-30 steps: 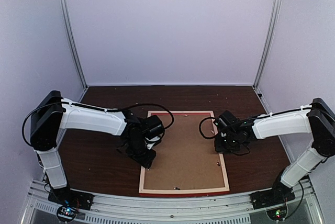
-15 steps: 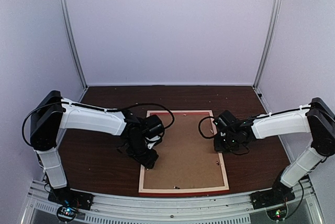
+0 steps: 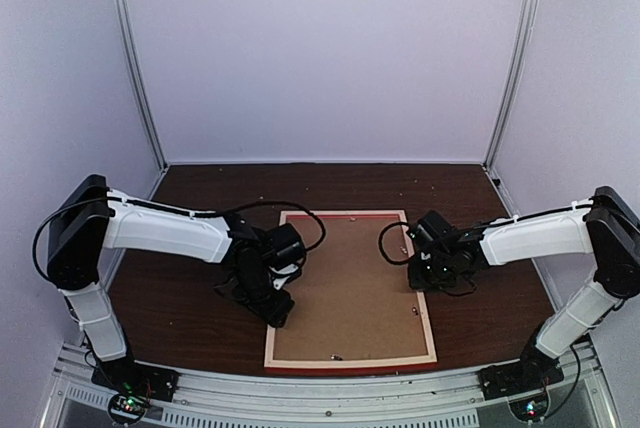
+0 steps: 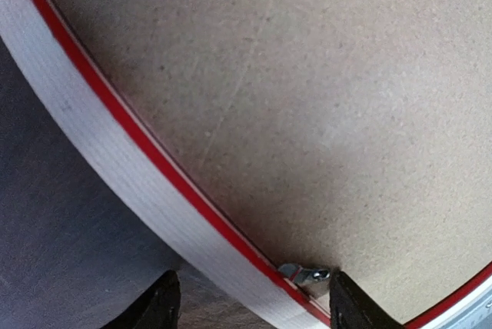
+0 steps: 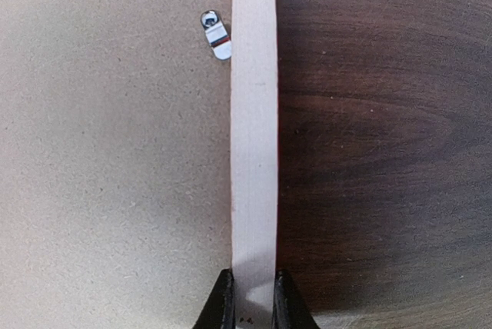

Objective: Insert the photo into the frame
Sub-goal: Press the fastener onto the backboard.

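The left tool point(image 4: 254, 307) has just let its jaws go wide. A second ago they stood much closer together; now the two dark fingers sit well apart at the bottom of the left wrist view, with nothing between them but the frame's pale rail point(image 4: 115, 160) and a small metal tab point(image 4: 305, 273) at the board's edge. They have hold of nothing. In the top view the left arm has also slid a little toward the lower left, so the tool hangs over the frame's left rail near its lower end.

The right tool point(image 5: 252, 302) has not budged. Its jaws are nearly closed and pinch the frame's right rail, the pale strip running up from between the fingertips, with a second metal tab point(image 5: 216, 34) beside that rail in the upper left of that view.

The frame point(image 3: 352, 361) lies flat in the lower middle of the top view, pale back upward, in the same spot on the counter point(image 3: 180, 288) as before. The brown backing board point(image 3: 350, 288) fills its opening. The photo shows in none of the views (it may lie under the board, but that cannot be seen).

My reading is that the left tool is letting go after work at that edge, probably on the tab, while the right one steadies the frame. If the photo is indeed beneath the board, the task is close to done. What remains is likely seeing that the tabs hold the board down.
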